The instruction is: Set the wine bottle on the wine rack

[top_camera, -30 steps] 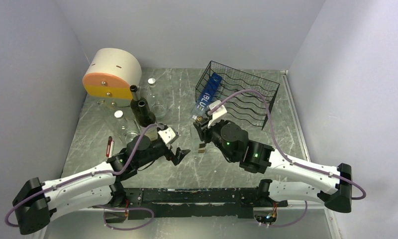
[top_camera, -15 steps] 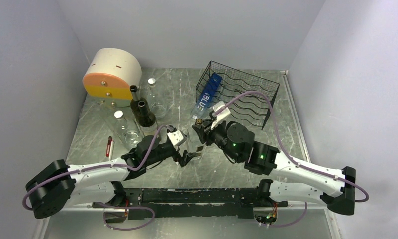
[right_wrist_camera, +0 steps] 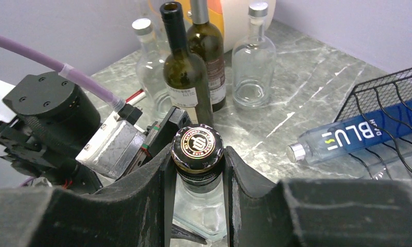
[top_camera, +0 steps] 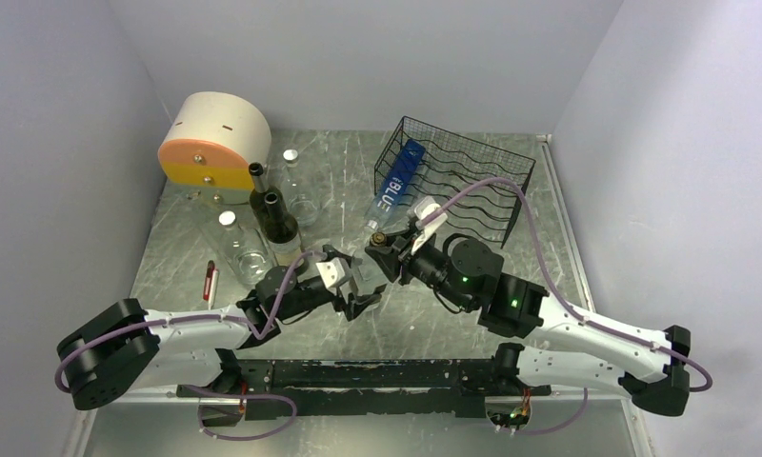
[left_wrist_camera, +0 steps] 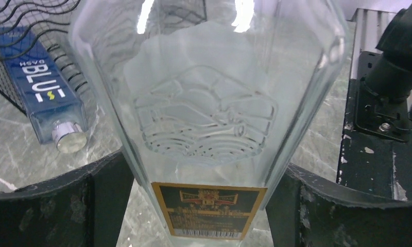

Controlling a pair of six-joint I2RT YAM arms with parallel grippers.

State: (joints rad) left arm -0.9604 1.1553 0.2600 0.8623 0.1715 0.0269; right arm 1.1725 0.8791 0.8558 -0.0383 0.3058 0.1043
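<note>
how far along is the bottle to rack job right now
Done: a blue bottle already lies in the wine rack. In hand: the right gripper is shut on the capped neck of a clear bottle, short of the rack. The left gripper straddles its body; whether it grips is unclear. Left: carrying the clear bottle over and laying it in a rack row.

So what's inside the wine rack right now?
One blue-labelled bottle lies in the wine rack's leftmost row, cap poking out the near end. The other rows look bare, though a cable crosses some near ones and hides bits of them.
</note>
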